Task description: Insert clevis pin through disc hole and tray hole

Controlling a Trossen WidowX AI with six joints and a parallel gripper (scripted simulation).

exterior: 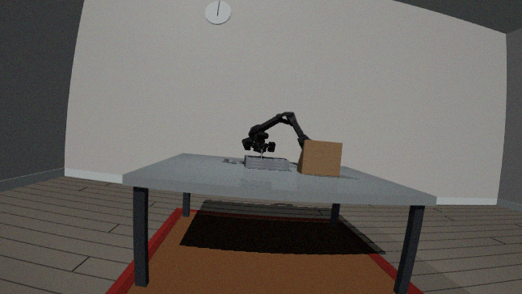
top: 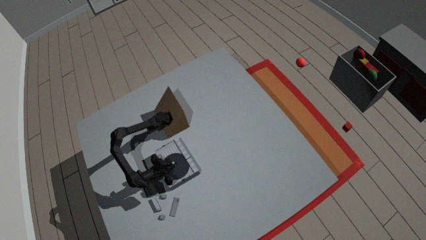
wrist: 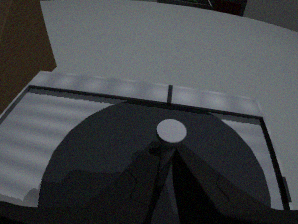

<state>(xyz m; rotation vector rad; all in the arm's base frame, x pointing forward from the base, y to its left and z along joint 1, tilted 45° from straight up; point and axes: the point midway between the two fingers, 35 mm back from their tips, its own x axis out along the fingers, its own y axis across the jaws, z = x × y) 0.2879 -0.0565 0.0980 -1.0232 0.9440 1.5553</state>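
The clevis pin (top: 173,163) (exterior: 262,154) (wrist: 171,131) is upright with its pale round head on top. My gripper (top: 171,165) (exterior: 262,150) (wrist: 165,149) is shut on the pin just below the head, over the disc. The wide dark disc (top: 183,169) (wrist: 90,150) lies flat inside the steel tray (top: 184,149) (exterior: 272,163) (wrist: 215,98). A small dark spot shows on the disc beside the pin in the wrist view; I cannot tell whether it is the hole or shadow. The pin's lower end and the tray's pin hole are hidden.
A brown box-like panel (top: 178,115) (exterior: 321,158) (wrist: 22,45) stands on the table beside the tray, close to the arm's bent part. Several small grey blocks, one of them long (top: 174,207), lie on the table on the tray's other side.
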